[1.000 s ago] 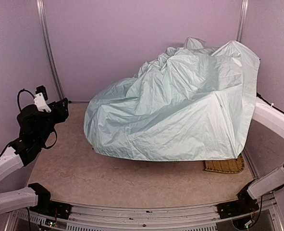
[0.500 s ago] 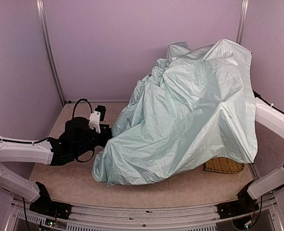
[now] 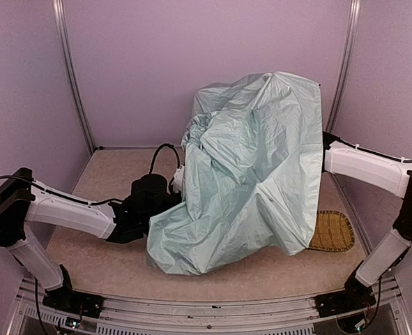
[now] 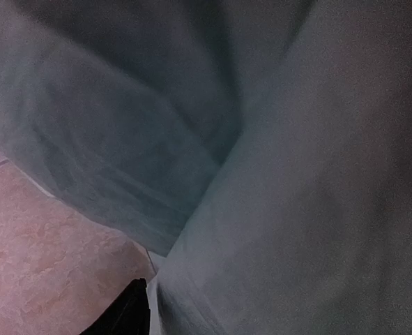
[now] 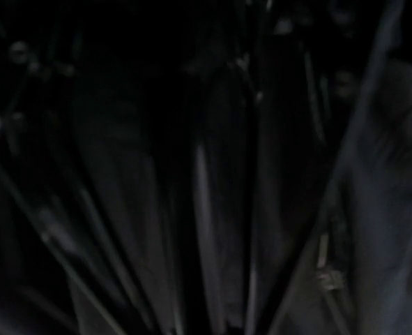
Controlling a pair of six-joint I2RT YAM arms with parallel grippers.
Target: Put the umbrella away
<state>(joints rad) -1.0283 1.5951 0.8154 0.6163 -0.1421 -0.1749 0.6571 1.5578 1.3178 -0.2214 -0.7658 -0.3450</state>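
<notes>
1. The umbrella stands as a tall, crumpled mound of pale mint fabric in the centre of the top view. Its lower hem rests on the table, and its peak reaches the upper middle of the frame.
2. The left arm stretches in from the lower left, its black wrist pressed against the canopy's left flank, with the tip buried under the folds.
3. In the left wrist view, mint fabric fills almost everything. Only a black sliver of the left gripper shows at the bottom edge, just beside the cloth, and whether it is clenched or released cannot be told.
4. The right arm enters from the right edge and disappears behind the canopy. The right gripper is hidden there, holding the umbrella.
5. The right wrist view is dark, showing thin ribs and black lining close to the lens.
6. A woven straw mat lies on the table at lower right, partly under the canopy's hem.
7. The tabletop is mottled beige. Lilac walls enclose it, with a metal post in the upper left.
</notes>
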